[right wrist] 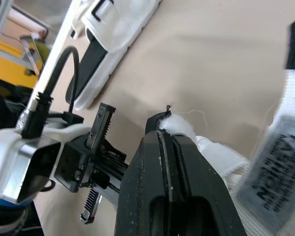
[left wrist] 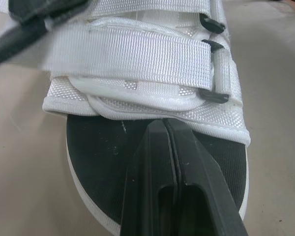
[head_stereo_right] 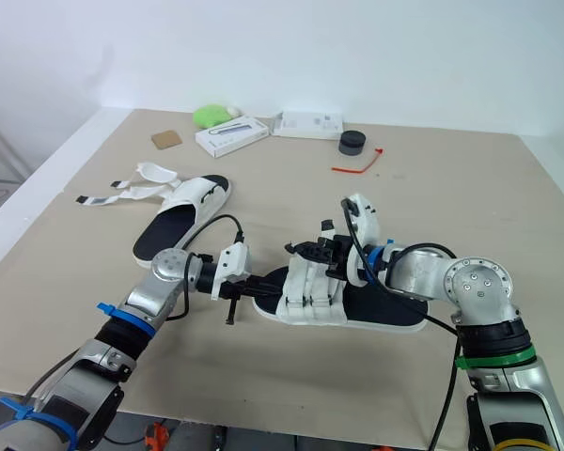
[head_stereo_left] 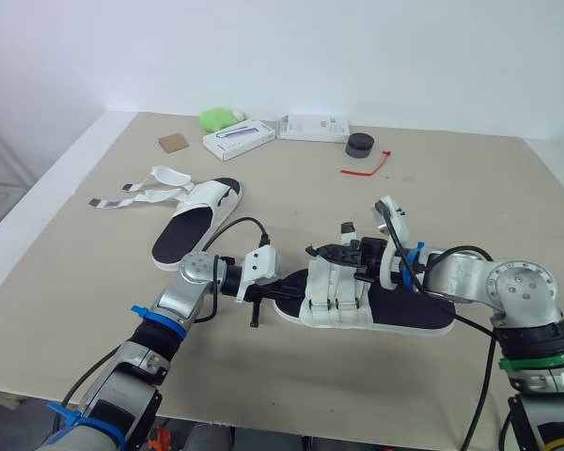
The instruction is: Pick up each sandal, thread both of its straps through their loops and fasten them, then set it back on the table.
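Note:
The near sandal [head_stereo_left: 395,315], with a black footbed and white straps [head_stereo_left: 334,296], lies flat on the table in front of me. My left gripper [head_stereo_left: 284,287] is shut, its fingers [left wrist: 187,162] resting over the toe end of the footbed just short of the front strap [left wrist: 132,56]. My right gripper [head_stereo_left: 336,254] hovers above the straps, shut on a white strap end [right wrist: 181,128]. The second sandal [head_stereo_left: 199,218] lies further back on the left, its two straps [head_stereo_left: 136,194] unfastened and spread out to the left.
Along the far edge sit a green object [head_stereo_left: 220,118], two white boxes [head_stereo_left: 238,138] [head_stereo_left: 312,127], a black round object [head_stereo_left: 360,145], a red tie [head_stereo_left: 367,167] and a brown square [head_stereo_left: 173,142]. The table's front edge [head_stereo_left: 263,413] runs close under my arms.

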Controlling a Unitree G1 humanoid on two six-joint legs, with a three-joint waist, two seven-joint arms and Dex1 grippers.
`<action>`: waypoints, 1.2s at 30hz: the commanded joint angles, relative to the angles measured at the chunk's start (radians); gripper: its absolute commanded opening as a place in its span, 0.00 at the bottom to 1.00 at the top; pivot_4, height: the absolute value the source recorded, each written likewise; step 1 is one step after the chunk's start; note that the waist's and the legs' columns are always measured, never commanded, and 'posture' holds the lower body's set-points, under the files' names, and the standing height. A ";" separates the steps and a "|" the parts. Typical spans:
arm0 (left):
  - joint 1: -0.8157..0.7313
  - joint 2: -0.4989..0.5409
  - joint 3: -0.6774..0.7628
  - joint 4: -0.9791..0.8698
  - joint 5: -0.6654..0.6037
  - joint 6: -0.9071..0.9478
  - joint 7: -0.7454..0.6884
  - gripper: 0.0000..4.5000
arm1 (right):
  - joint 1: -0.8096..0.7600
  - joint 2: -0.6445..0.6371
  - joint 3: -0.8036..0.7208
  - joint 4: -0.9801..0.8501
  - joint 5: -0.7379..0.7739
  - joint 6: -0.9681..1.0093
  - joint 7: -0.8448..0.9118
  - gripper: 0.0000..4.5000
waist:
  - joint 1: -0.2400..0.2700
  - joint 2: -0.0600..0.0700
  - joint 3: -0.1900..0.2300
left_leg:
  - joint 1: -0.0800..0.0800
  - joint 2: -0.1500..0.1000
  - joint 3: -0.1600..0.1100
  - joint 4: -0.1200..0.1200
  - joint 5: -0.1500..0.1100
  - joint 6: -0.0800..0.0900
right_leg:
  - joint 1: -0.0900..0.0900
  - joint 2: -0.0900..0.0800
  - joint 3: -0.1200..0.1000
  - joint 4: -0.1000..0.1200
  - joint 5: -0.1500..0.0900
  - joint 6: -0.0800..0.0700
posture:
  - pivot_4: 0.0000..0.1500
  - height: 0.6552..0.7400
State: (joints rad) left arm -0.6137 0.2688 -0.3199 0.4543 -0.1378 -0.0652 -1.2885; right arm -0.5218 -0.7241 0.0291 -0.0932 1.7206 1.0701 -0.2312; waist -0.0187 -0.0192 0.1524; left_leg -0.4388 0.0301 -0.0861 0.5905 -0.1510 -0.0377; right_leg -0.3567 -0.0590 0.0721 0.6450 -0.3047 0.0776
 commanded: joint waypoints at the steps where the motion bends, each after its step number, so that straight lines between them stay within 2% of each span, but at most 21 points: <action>1: 0.048 0.025 -0.071 0.085 0.086 0.045 0.005 0.00 | 0.006 -0.001 -0.079 0.003 -0.043 -0.028 -0.031 0.01 | 0.000 0.000 0.000 | 0.000 0.000 0.000 0.000 0.000 0.000 | 0.000 0.000 0.000 0.000 0.000 0.000 | 1.00 1.00; 4: 0.045 0.024 -0.072 0.087 0.085 0.045 0.003 0.00 | 0.018 0.011 -0.039 0.023 -0.102 0.001 -0.067 0.01 | 0.000 0.000 0.000 | 0.000 0.000 0.000 0.000 0.000 0.000 | -0.001 0.000 0.000 0.000 0.000 0.000 | 1.00 1.00; 6: 0.043 0.023 -0.073 0.089 0.085 0.044 0.003 0.00 | 0.025 0.019 -0.024 0.037 -0.133 0.025 -0.070 0.16 | 0.000 0.000 0.000 | 0.000 0.000 0.000 0.000 0.000 0.000 | -0.001 0.000 0.000 0.000 0.000 0.000 | 1.00 1.00; 7: 0.041 0.023 -0.073 0.091 0.085 0.043 0.003 0.00 | 0.027 0.021 -0.016 0.038 -0.141 0.041 -0.062 0.18 | 0.001 -0.001 -0.001 | 0.001 0.000 0.000 0.000 0.000 0.000 | 0.000 0.000 0.000 0.000 0.000 0.000 | 1.00 1.00; 8: 0.039 0.022 -0.074 0.091 0.085 0.044 0.004 0.00 | 0.028 0.026 -0.007 0.040 -0.150 0.057 -0.067 0.32 | 0.001 -0.001 -0.001 | 0.001 0.000 0.000 0.000 0.000 0.000 | 0.000 0.000 0.000 0.000 0.000 0.000 | 1.00 1.00; 12: 0.037 0.021 -0.076 0.090 0.081 0.047 0.008 0.00 | 0.026 0.035 0.005 0.070 -0.170 0.115 -0.095 0.71 | 0.000 -0.003 -0.005 | 0.002 0.000 0.000 0.000 0.000 0.000 | 0.001 0.000 0.000 0.000 -0.001 0.002 | 1.00 1.00; 13: 0.039 0.021 -0.076 0.089 0.080 0.048 0.010 0.00 | 0.024 0.029 -0.004 0.083 -0.176 0.122 -0.097 0.77 | 0.001 -0.004 -0.005 | 0.002 0.001 0.000 0.000 0.000 0.000 | 0.001 0.000 0.000 0.000 -0.001 0.002 | 1.00 1.00; 16: 0.045 0.025 -0.080 0.084 0.078 0.048 0.011 0.00 | 0.000 0.013 -0.068 0.077 -0.160 0.109 -0.050 0.77 | 0.001 -0.005 -0.006 | 0.002 0.001 0.000 0.000 0.000 0.000 | 0.002 -0.001 0.000 0.000 -0.001 0.002 | 1.00 1.00; 20: 0.046 0.024 -0.081 0.084 0.076 0.047 0.010 0.00 | -0.066 -0.028 -0.235 0.016 -0.014 0.065 0.109 0.77 | 0.003 -0.001 -0.002 | 0.000 0.000 0.002 0.000 0.000 0.000 | 0.001 -0.003 0.000 0.000 0.001 -0.001 | 1.00 1.00; 23: 0.037 0.012 -0.077 0.085 0.069 0.033 0.007 0.00 | -0.060 -0.088 -0.351 -0.042 0.070 0.054 0.223 0.77 | 0.003 0.002 -0.002 | -0.002 -0.001 0.003 0.000 0.000 0.000 | 0.001 -0.002 0.000 0.000 -0.001 -0.002 | 1.00 1.00; 27: 0.024 -0.004 -0.063 0.063 0.045 0.019 -0.008 0.00 | 0.010 -0.159 -0.407 -0.111 0.047 0.066 0.330 0.77 | 0.006 0.002 -0.002 | -0.002 -0.001 0.001 -0.004 0.000 0.000 | 0.003 0.000 -0.001 0.000 -0.004 0.000 | 1.00 1.00; 33: -0.044 -0.051 0.033 -0.030 -0.077 0.058 -0.003 0.00 | 0.400 -0.324 -0.563 -0.412 -0.240 0.087 0.693 0.77 | 0.024 0.004 0.004 | -0.009 -0.003 0.001 -0.003 0.000 0.000 | -0.001 0.000 0.000 0.000 -0.003 0.005 | 1.00 1.00; 36: -0.108 -0.046 0.125 -0.101 -0.179 0.087 -0.014 0.00 | 0.718 -0.408 -0.632 -0.532 -0.548 -0.003 0.922 0.77 | 0.028 0.006 0.013 | -0.012 -0.003 0.000 -0.003 0.001 -0.001 | -0.004 0.000 0.000 0.000 -0.003 0.008 | 1.00 1.00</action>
State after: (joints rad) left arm -0.6708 0.2147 -0.2596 0.4273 -0.2513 0.0141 -1.2970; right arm 0.1372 -1.1127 -0.5452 -0.5679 1.3082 1.1170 0.5776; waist 0.0092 -0.0136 0.1656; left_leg -0.4550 0.0278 -0.0863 0.5886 -0.1488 -0.0405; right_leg -0.3661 -0.0576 0.0712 0.6466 -0.3108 0.0902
